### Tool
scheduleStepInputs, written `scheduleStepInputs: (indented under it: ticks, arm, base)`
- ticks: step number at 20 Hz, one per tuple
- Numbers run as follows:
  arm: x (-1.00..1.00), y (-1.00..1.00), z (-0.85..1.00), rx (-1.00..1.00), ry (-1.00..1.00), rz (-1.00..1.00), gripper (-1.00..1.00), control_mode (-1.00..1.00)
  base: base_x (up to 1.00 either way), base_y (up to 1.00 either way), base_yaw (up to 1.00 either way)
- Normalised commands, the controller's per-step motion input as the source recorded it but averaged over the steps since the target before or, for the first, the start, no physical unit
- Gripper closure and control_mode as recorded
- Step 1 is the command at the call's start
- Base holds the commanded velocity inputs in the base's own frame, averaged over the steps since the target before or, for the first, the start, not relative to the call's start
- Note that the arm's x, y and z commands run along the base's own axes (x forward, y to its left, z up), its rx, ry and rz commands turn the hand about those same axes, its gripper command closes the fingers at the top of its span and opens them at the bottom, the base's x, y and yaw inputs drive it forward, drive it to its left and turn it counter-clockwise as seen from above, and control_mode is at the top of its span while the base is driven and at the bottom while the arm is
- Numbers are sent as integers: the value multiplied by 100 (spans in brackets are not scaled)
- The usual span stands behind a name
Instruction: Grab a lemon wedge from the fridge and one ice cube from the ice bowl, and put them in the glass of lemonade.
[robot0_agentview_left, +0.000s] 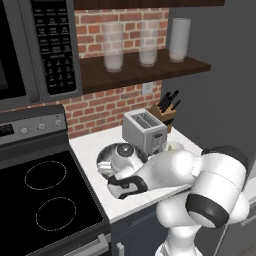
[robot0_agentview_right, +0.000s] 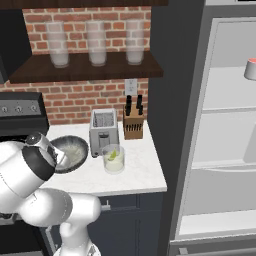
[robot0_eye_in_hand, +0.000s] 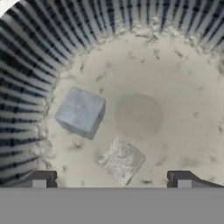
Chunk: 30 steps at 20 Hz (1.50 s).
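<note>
The pincer (robot0_eye_in_hand: 111, 181) stands wide open, gripping nothing, low inside the ice bowl (robot0_eye_in_hand: 39, 65) on the bench (robot0_agentview_right: 135, 175). Up and left of its tips lies a grey-blue ice cube (robot0_eye_in_hand: 80, 112); a paler cube (robot0_eye_in_hand: 121, 160) sits just ahead, between the tips. Right of the bowl stand the toaster (robot0_agentview_right: 103, 126) and the glass of lemonade (robot0_agentview_right: 114, 159), a lemon wedge (robot0_agentview_right: 113, 154) inside. Farther right, the fridge (robot0_agentview_right: 220, 150) stands open.
</note>
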Motion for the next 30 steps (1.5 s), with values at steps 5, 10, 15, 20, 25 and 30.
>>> scheduleStepInputs:
  ticks: [5,10,15,20,25,30]
  arm:
    - [14,-12,0,0,13,-3,-100,-100]
    - [7,-4,5,0,21,-6,-100,-100]
    - [0,-1,0,0,17,-9,-100,-100]
    - [0,0,0,-2,29,-10,-100,-100]
    - [0,0,0,0,1,-1,-100,-100]
    - [0,-2,-20,0,0,0,-100,-100]
  base:
    - [0,0,0]
    - [0,0,0]
    - [0,0,0]
    - [0,0,0]
    - [0,0,0]
    - [0,0,0]
